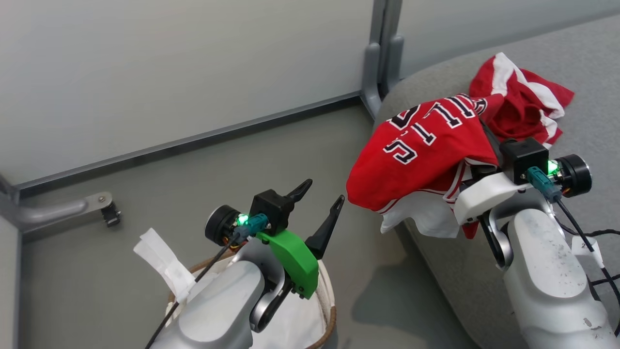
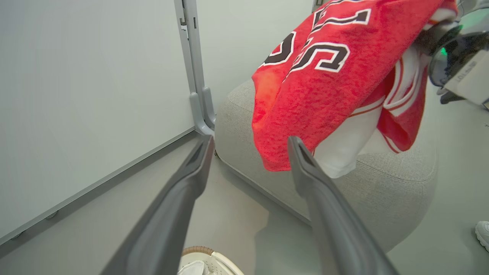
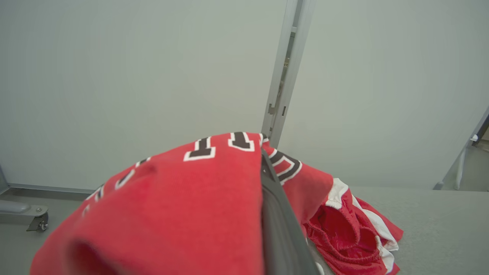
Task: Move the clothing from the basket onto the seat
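two red garments: the jersey (image 1: 426, 145), soft, light and floppy, drapes over the right end effector (image 3: 264, 160), which is pinched shut in its folds above the seat (image 1: 581, 58) edge. a bunched fold likely gives the surest hold. the second garment (image 1: 523, 104) lies on the seat just beyond it. the left end effector (image 1: 323, 191) gapes wide and empty over the basket (image 1: 329, 320), which holds a white lining (image 1: 295, 325).

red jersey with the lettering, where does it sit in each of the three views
head view: the jersey is right of centre, hanging at the grey seat's edge.
left wrist view: the jersey is at the upper right, above the seat.
right wrist view: the jersey spreads across the bottom left and centre.
shared landmark: the grey upright wall post behind the jersey.
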Robot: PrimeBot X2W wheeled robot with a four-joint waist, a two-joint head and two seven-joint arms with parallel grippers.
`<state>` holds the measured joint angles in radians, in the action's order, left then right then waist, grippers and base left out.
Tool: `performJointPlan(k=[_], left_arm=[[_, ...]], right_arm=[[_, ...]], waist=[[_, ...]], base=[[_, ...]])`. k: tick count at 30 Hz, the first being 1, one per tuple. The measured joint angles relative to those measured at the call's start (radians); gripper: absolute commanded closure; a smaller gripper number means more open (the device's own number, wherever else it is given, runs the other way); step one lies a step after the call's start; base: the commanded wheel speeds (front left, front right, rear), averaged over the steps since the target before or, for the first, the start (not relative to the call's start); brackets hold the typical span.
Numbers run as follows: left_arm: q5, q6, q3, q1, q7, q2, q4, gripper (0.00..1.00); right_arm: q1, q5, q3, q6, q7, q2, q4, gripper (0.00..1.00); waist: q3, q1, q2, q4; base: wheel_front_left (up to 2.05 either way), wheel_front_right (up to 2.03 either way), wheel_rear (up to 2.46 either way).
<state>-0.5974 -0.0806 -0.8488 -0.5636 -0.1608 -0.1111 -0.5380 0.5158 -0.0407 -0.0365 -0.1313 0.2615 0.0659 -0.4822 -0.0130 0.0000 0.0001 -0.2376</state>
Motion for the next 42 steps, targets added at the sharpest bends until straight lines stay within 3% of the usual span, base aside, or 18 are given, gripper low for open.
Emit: performJointPlan(k=[14, 21, 26, 35, 42], left_arm=[[0.035, -0.007, -0.048, -0.031, -0.015, 0.009, -0.019, 0.00], [0.036, -0.009, -0.057, -0.048, -0.018, 0.011, -0.017, 0.00], [0.037, -0.012, -0.063, -0.062, -0.021, 0.012, -0.008, 0.00], [0.051, 0.007, -0.066, -0.089, -0.016, -0.007, 0.033, 0.00], [0.061, 0.021, -0.063, -0.114, 0.002, -0.036, 0.091, 0.00]], right_arm=[[-0.056, -0.003, 0.076, 0.000, -0.015, 0.014, 0.092, 1.00], [-0.060, -0.003, 0.104, 0.000, -0.018, 0.011, 0.104, 1.00], [-0.056, -0.003, 0.137, 0.000, -0.021, 0.013, 0.098, 1.00], [0.028, 0.002, 0.208, 0.000, -0.025, 0.016, 0.059, 1.00], [0.228, -0.002, 0.218, 0.000, -0.076, 0.092, 0.020, 1.00]], waist=[[-0.085, 0.0000, 0.0000, -0.226], [-0.144, 0.0001, 0.0000, -0.283], [-0.173, 0.0001, 0.0000, -0.278], [-0.218, 0.0001, 0.0000, -0.206], [-0.287, 0.0001, 0.0000, -0.155]], base=[[0.00, 0.00, 0.00], [0.00, 0.00, 0.00], [0.00, 0.00, 0.00], [0.00, 0.00, 0.00], [0.00, 0.00, 0.00]])
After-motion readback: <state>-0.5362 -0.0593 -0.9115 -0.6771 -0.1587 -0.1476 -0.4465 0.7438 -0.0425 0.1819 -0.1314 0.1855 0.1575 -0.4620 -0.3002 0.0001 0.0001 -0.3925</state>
